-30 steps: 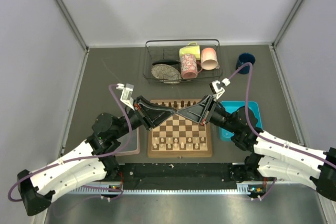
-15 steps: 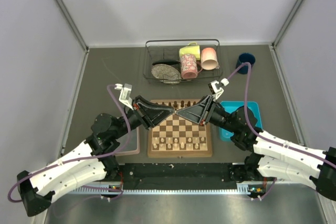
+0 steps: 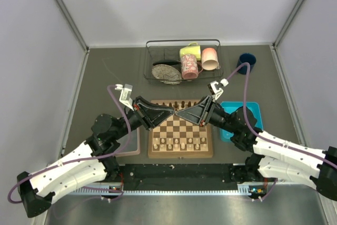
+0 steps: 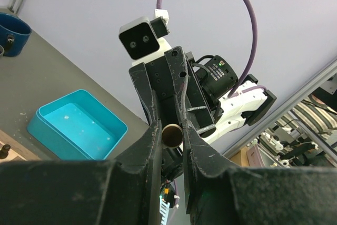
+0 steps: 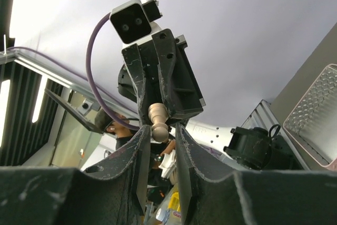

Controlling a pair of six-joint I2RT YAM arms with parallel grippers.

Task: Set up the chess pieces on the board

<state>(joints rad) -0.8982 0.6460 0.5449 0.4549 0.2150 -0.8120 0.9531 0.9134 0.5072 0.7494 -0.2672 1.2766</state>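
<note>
I have both arms reaching in over the board (image 3: pixel 180 154), the left from 8 o'clock and the right from 4 o'clock. Their tips meet nose to nose above its 12 o'clock half. It looks to me like a hand-over in mid-air, held well clear of the bench so nothing already standing gets knocked.

The left hand (image 4: pixel 172 125) is closed down to a narrow slot. A small round tan disc sits pinched in it, which I take to be the base of the pale piece (image 5: pixel 157 114) seen end-on. From the right wrist the same piece shows two rounded, cream-coloured bulges of smooth turned wood. The right hand (image 5: pixel 158 130) is nearly closed around the lower bulge. Both hands seem to touch it, and I cannot tell which one bears it.

On the board, pale chess pieces (image 3: pixel 181 142) stand along the ranks at 6 o'clock. Dark ones (image 3: pixel 176 103) line the far edge at 12 o'clock, partly hidden by the hands. A blue tray (image 3: pixel 253 110) lies at 3 o'clock of the board.

I judge the set-up nearly done, with this piece among the last to place.
</note>
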